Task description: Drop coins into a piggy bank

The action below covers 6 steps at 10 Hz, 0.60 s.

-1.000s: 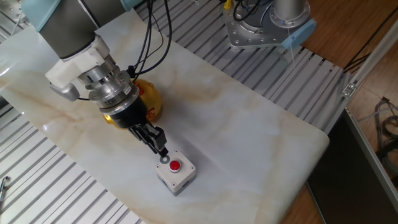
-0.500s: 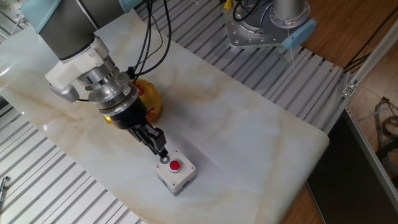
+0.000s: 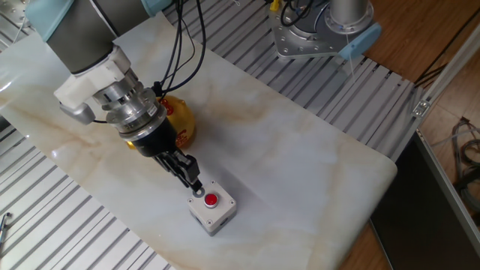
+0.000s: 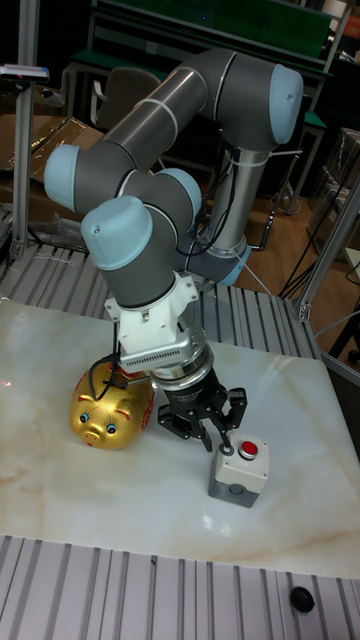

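The coin (image 3: 198, 193), a small grey disc with a darker centre, lies on the far-left corner of a white button box; it also shows in the tall fixed view (image 4: 227, 450). My gripper (image 3: 195, 186) (image 4: 218, 440) points down at that corner, its dark fingers apart, one tip at the coin. The gold piggy bank (image 3: 182, 120) (image 4: 110, 410) stands on the marble behind the gripper, and the wrist covers most of it in the fixed view. Its slot is hidden.
The white box with a red round button (image 3: 211, 200) (image 4: 249, 449) sits near the marble slab's front edge (image 3: 150, 244). Ribbed metal surrounds the slab. My arm's own base (image 3: 315, 34) stands at the back right. Cables hang over the pig.
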{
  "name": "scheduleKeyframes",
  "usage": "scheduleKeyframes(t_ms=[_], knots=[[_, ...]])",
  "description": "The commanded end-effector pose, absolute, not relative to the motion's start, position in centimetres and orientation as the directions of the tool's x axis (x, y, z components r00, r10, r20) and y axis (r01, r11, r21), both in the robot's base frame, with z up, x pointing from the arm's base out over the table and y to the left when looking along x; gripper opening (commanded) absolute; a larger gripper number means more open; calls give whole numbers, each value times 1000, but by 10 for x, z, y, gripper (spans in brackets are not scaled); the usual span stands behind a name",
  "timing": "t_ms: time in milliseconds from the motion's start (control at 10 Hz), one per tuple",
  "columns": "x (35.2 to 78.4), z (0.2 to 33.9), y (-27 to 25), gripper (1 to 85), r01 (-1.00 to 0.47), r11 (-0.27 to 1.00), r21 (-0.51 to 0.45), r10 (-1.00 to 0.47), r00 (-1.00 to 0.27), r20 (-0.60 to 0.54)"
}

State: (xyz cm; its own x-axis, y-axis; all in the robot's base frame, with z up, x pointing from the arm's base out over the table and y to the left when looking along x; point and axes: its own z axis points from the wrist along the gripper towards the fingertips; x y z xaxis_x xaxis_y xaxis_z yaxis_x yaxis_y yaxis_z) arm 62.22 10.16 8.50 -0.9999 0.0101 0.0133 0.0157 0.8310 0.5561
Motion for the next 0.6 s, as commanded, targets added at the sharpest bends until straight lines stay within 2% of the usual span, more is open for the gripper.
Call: scheduleKeyframes(t_ms=[0,500], knots=[[625,88,105,307,25,818,575,21,-1000,13],[626,89,107,303,30,809,586,26,-1000,15]])
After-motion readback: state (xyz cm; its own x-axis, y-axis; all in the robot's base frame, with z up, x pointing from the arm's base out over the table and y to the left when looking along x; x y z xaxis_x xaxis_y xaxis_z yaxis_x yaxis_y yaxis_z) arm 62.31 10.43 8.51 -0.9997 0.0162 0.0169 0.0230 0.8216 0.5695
